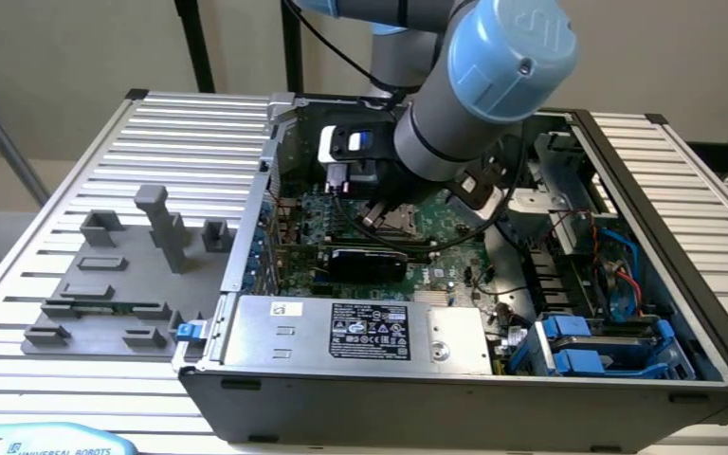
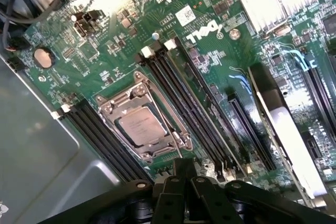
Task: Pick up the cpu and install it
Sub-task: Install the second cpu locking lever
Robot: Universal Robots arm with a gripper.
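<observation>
Currently I see the gripper (image 2: 184, 182) pressed together and empty, hovering over the motherboard (image 2: 105, 51). The cpu (image 2: 142, 128) lies flat in its socket frame (image 2: 113, 106), just ahead of the fingertips.

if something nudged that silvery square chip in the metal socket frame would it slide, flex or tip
The silvery square chip probably wouldn't slide: it sits recessed inside the metal socket frame. Its flat metal top looks rigid, so flexing seems unlikely. Lying flat and low, it shouldn't tip, though its smooth top may be slippery.
</observation>
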